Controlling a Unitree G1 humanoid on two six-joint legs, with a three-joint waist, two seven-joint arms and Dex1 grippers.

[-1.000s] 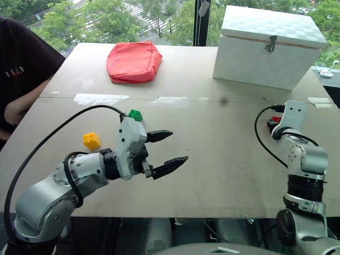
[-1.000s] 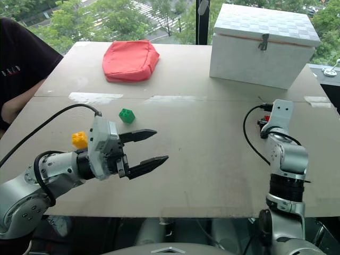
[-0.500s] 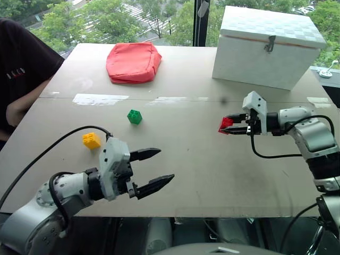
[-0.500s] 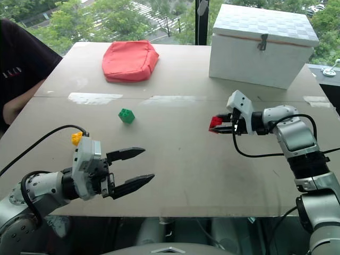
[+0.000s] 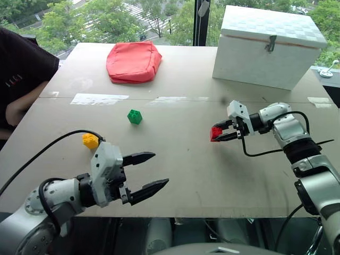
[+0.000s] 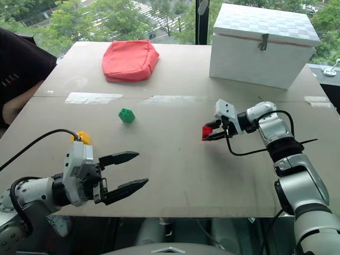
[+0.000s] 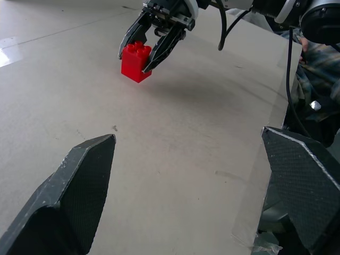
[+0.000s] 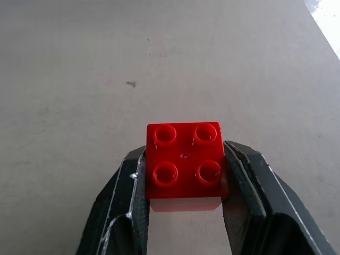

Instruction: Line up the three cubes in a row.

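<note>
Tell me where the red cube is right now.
The red cube is pinched in the right tool just above the table, on the right side in the head views, right of the green cube and in front of the white box.

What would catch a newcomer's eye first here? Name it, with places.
The red cube, pinched in the right gripper above the middle of the table. Then the left gripper, gaping wide open and empty at the near edge, with the yellow cube and green cube lying apart beyond it.
</note>
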